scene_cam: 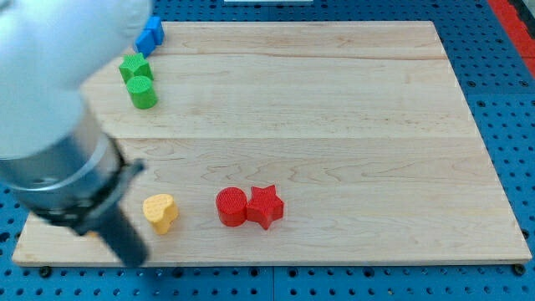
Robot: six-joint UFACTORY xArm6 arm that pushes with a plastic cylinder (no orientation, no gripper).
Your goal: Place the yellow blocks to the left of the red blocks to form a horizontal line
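Camera view shows my tip (134,259), a bare rod grasping nothing, blurred near the board's (334,100) bottom edge, lower-left of the yellow heart block (160,211), which sits left of the red cylinder (231,206) and red star (265,206).

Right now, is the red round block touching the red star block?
Touching. The camera view shows the red round block pressed against the red star block, with no board visible between them.
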